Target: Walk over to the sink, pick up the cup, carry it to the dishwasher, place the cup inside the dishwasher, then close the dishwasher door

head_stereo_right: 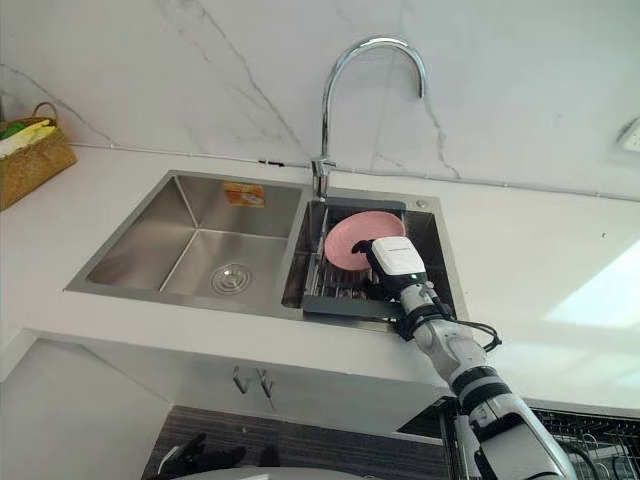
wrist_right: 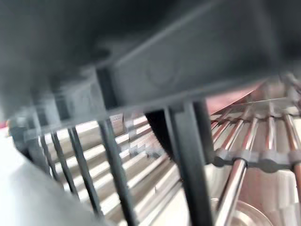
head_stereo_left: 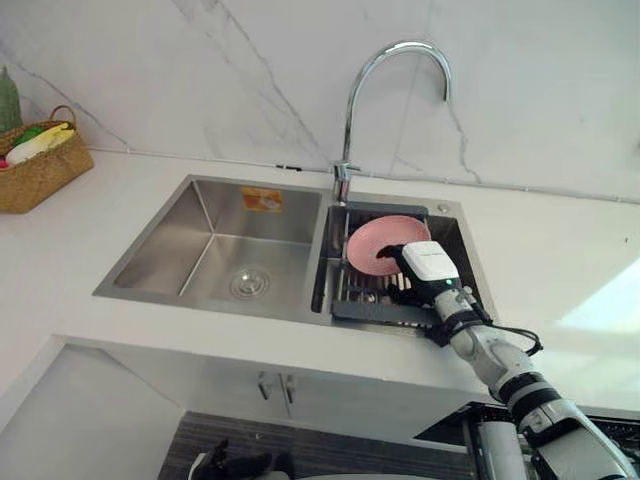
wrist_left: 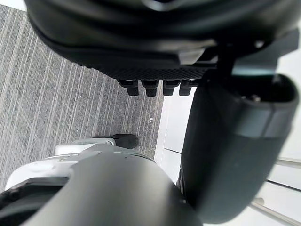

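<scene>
Far left on the counter (head_stereo_left: 560, 250): woven basket (head_stereo_left: 40, 170) with yellow and green things inside. In the left eye view a green gourd-like vegetable stands up in it.

Low left, left hand (wrist_left: 155, 70) hangs over the striped grey floor (wrist_left: 56, 94). Its wrist view shows the fingers relaxed, grasping nothing.

Steel double sink (head_stereo_left: 200, 195) is set in the counter. The left basin is bare, with a round drain (head_stereo_left: 249, 284). A chrome tap (head_stereo_left: 350, 110) rises behind the divider, its spout arching over the right basin.

The right basin holds a dark rack (head_stereo_left: 370, 310) with a pink round dish (head_stereo_left: 375, 240) standing on edge in it.

Right hand (head_stereo_left: 418, 262) reaches into that basin, up against the dish's near face. Its fingers are hidden behind its own back, so cannot tell if it grips anything.

Cup: cannot make it out. The hand covers that part of the rack.

The right wrist view, blurred, adds the rack's dark bars from close up, steel rods (wrist_right: 244, 141) beneath them and a strip of pink beyond.

The right eye view takes in a wire dishwasher basket (head_stereo_right: 590, 435) at lower right, below the counter edge.
</scene>
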{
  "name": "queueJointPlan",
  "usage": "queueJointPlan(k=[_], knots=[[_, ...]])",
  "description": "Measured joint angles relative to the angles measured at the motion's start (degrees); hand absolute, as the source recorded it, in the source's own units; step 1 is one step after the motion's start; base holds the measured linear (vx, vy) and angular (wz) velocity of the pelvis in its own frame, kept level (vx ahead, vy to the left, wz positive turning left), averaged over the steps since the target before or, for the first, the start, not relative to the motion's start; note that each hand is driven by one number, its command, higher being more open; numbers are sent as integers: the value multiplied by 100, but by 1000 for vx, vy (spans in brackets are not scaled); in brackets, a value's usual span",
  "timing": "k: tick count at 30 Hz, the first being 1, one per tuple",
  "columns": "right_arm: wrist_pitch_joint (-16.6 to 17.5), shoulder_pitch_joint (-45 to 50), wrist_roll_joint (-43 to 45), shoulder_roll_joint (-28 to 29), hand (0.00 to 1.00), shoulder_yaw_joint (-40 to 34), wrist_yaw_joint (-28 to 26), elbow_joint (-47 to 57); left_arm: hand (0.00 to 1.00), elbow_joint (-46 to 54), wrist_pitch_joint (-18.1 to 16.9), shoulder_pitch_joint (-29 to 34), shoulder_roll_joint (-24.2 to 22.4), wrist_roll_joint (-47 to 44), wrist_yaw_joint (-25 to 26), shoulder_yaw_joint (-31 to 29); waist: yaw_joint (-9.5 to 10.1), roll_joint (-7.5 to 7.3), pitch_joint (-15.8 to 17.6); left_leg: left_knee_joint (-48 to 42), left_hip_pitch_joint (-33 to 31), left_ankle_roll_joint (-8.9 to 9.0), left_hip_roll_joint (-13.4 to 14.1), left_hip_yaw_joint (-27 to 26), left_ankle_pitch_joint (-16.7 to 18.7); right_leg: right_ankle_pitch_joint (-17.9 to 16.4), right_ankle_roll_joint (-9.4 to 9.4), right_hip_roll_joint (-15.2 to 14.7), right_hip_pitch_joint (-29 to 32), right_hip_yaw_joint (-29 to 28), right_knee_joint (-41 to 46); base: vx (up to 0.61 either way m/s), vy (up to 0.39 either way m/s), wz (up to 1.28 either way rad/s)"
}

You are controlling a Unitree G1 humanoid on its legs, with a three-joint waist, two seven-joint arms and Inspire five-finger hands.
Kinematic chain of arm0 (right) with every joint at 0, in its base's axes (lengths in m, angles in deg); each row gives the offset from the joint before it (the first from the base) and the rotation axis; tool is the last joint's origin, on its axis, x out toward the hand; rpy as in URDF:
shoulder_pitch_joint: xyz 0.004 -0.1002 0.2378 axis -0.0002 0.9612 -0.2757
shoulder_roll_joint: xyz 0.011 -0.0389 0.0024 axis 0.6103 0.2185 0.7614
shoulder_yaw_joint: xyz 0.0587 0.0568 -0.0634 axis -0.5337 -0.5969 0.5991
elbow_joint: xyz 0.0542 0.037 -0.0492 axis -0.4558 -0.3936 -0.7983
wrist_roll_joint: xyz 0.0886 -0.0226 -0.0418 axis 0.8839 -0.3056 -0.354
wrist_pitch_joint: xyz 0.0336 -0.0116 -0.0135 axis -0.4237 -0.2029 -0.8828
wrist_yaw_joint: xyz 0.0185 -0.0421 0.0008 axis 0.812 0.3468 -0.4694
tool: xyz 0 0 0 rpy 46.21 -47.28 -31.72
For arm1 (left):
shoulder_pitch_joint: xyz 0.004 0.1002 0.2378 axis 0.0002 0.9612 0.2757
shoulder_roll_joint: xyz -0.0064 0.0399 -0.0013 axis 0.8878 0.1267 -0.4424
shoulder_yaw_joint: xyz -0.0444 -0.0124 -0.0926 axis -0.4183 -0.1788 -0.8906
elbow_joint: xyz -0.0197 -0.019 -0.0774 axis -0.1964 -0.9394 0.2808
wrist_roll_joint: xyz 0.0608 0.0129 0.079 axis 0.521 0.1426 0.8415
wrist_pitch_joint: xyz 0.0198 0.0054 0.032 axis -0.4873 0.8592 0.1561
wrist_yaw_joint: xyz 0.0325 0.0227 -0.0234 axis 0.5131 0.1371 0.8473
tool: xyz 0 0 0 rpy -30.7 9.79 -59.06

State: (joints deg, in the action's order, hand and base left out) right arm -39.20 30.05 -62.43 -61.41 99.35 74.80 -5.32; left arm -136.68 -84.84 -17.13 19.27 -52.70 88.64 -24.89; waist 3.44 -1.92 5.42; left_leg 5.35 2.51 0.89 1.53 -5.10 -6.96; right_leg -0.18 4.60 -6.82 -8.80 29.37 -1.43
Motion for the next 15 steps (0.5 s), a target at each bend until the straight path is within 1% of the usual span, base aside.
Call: queueJointPlan(k=[1,2,4,5,10,15], knots=[[-4,-7,-101,-9,0,0,47,-14,100,13,-1,0,14,0,-14,1,4,-20,12,0,-5,3,-1,8,-7,0,0,-2,0,10,5,28,-3,3],[76,-7,-216,-21,0,18,199,-13,100,11,-1,-16,19,0,-23,8,4,-20,21,0,-6,7,-5,9,-16,0,0,-5,0,9,8,0,0,0],[166,-11,-355,-25,0,48,339,-7,100,6,-1,-18,19,0,-24,19,3,-15,26,0,-5,37,-11,19,-39,0,0,-10,0,11,12,0,0,0],[177,-46,-444,-63,0,166,391,-11,100,6,-2,-18,20,0,-26,19,3,-15,27,0,-6,35,-10,30,-42,0,0,-9,-1,18,15,0,0,0],[111,-190,-519,-55,0,218,529,-266,100,8,-30,-19,17,0,-27,20,3,10,53,1,-29,17,-5,65,-32,-12,-18,-2,-1,55,14,-4,-1,4],[46,-196,-556,-68,0,218,662,-266,100,7,-102,-18,16,-1,-31,18,4,32,97,0,-58,14,-2,55,-30,-13,-21,-1,3,85,-18,-3,2,3]])
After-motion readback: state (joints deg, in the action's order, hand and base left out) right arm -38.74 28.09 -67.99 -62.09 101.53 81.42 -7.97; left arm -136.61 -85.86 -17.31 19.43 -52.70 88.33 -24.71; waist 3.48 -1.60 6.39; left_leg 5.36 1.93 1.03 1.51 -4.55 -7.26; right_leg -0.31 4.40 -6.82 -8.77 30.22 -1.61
